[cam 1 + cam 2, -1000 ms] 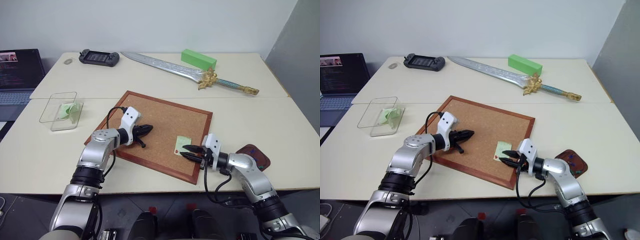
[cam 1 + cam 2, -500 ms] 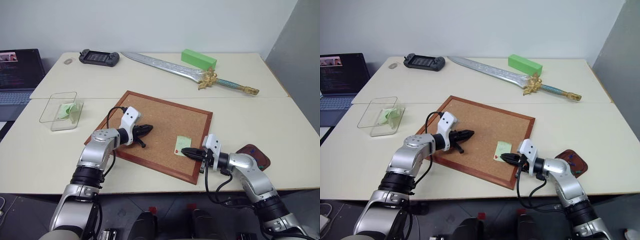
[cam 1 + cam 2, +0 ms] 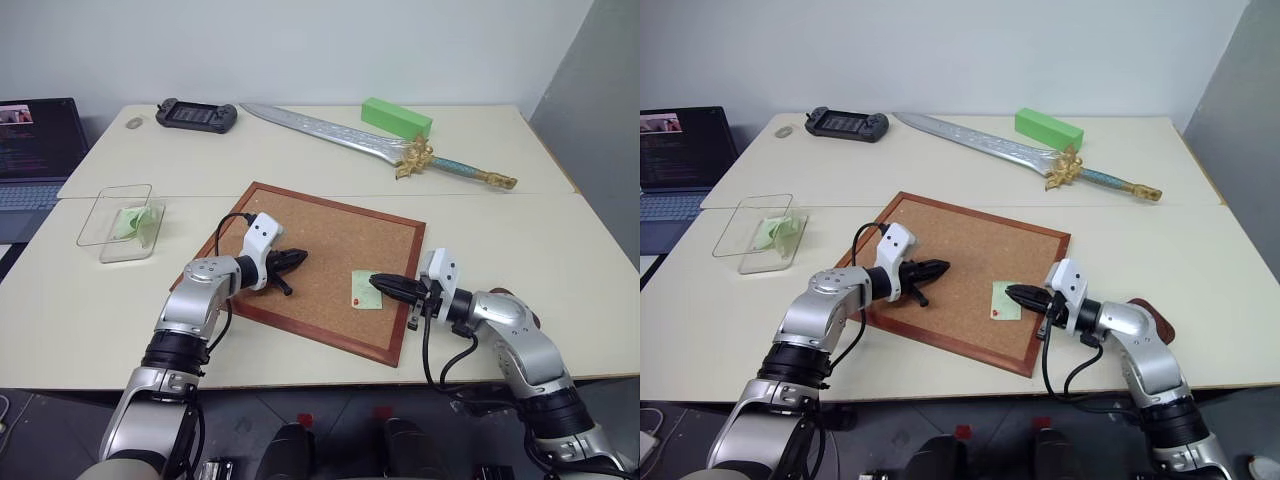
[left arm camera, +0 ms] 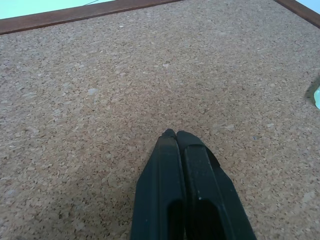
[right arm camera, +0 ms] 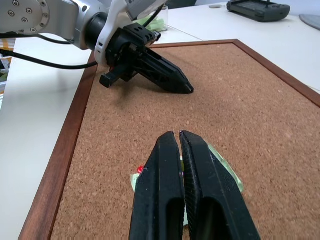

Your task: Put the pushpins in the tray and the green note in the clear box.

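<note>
The right tool [image 3: 378,283] has its fingers pressed together, with nothing visible between them. It hovers level just above the near right part of the cork board [image 3: 330,235], its tips over the middle of the green note [image 3: 364,287]. The note lies flat on the board directly under those tips, with a red pin [image 5: 140,169] at its near left corner, beside the tool's tip. The tray [image 3: 1152,312] sits on the tabletop [image 3: 560,250] behind this tool, mostly hidden by the right arm; its dark red rim peeks out past the forearm.

The left tool [image 3: 296,258] is also closed and empty, tips low over the middle left of the board, pointing toward the right tool; the two are well apart, with bare cork between. The clear box [image 3: 118,222] stands on the tabletop well to the left of the left tool, off the board, with a crumpled pale green slip [image 3: 132,220] inside.

Far beyond both tools lie a sword [image 3: 370,145], a green block [image 3: 397,117] and a game controller [image 3: 197,115]; a laptop [image 3: 35,140] sits far left.
</note>
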You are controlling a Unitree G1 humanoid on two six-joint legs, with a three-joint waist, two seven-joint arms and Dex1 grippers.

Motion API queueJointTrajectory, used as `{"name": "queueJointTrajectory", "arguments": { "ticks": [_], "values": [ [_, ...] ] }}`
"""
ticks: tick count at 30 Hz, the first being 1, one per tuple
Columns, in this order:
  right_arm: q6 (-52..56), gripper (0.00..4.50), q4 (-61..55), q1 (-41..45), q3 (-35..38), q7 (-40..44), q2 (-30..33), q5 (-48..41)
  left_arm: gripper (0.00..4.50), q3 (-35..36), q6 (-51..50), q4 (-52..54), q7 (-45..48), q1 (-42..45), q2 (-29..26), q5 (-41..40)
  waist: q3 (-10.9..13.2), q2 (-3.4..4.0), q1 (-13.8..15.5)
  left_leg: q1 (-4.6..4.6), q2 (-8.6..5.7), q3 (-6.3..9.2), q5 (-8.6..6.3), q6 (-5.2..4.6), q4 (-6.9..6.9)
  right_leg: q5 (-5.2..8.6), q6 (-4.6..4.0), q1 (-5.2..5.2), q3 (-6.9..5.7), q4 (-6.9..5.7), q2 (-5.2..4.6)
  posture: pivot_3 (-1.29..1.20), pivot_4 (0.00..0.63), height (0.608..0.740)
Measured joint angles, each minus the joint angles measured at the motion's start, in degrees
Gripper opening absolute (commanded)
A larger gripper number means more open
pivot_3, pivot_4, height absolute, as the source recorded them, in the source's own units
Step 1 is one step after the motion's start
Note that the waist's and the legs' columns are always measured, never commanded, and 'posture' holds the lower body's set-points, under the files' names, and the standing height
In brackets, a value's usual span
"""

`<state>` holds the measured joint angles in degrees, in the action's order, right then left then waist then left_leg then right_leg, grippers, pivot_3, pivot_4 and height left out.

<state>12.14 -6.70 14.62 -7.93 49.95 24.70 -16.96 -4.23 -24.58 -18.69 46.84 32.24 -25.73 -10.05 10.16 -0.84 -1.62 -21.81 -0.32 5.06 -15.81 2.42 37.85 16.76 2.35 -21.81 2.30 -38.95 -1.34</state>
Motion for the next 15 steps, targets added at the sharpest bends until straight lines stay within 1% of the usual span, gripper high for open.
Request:
{"name": "queueJointTrajectory", "arguments": {
  "ticks": [3, 8, 10, 12, 15],
  "values": [
    [2.1, 0.07, -3.6, -2.8, 4.0, -2.9, 2.3, -0.1, 0.00, -0.1, 0.0, 0.2, 0.0, 0.0, 0.2, 0.0, 0.0, 0.00, 0.2, -0.05, 0.01, 0.04, 0.00, 0.00, 0.00, 0.00, 0.00, 0.00, 0.00, 0.02, -0.04, 0.00, 0.150, 0.740],
    [8.3, 0.07, -11.0, -10.4, 14.4, -7.7, 6.6, -2.7, 0.00, 0.0, 0.0, 0.5, 0.0, -0.4, 0.1, 0.0, 0.0, 0.02, 0.1, -0.05, 0.01, 0.01, 0.00, 0.00, -0.03, 0.00, 0.00, 0.00, 0.04, 0.03, -0.06, 0.00, 0.150, 0.740],
    [11.3, 0.07, -15.2, -15.6, 19.3, -9.2, 7.6, -4.8, 0.00, -0.1, 0.1, 0.6, 0.1, -0.5, 0.1, 0.0, 0.0, 0.01, 0.2, -0.06, 0.01, 0.06, -0.01, -0.01, -0.04, 0.02, -0.01, 0.03, 0.02, 0.03, -0.05, 0.00, 0.150, 0.740],
    [12.7, 0.07, -16.6, -19.5, 23.7, -10.6, 8.0, -5.8, 0.00, -0.1, 0.1, 0.5, 0.2, -0.5, 0.1, 0.0, 0.0, 0.01, 0.1, -0.04, 0.00, -0.02, -0.01, -0.01, -0.03, 0.02, 0.00, 0.05, 0.06, 0.05, -0.05, 0.00, 0.150, 0.740],
    [13.5, 0.07, -17.0, -23.2, 27.3, -12.3, 8.0, -6.1, 0.00, -0.2, 0.0, 0.3, 0.3, -0.6, -0.4, 0.1, 0.0, 0.05, 0.0, 0.08, 0.00, -0.11, -0.01, -0.01, -0.03, 0.02, 0.02, 0.11, 0.12, 0.03, -0.05, 0.00, 0.150, 0.740]
  ]
}}
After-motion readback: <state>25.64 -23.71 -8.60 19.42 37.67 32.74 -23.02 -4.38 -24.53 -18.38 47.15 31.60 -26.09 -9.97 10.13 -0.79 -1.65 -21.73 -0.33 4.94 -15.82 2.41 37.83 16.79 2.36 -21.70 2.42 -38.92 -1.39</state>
